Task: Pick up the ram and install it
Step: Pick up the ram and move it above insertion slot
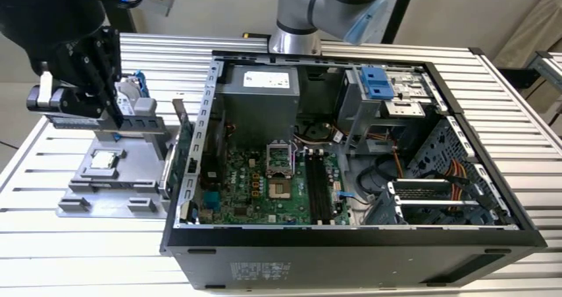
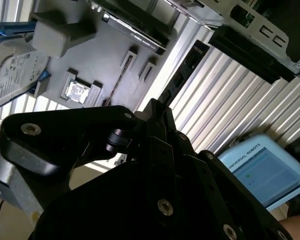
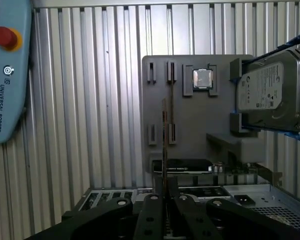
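We are clamping the ram in our hand and holding it above the gray parts tray on the slatted desk.

- Arm: smooth silver-grey tubes and joints, with light-blue caps.
- Gripper: matte black, built from flat angular link plates.
- Fingers: black, slim, straight-sided.
- Round silver screw heads stud the black links in the second wrist view.
- A rounded grey metal housing caps one link there.
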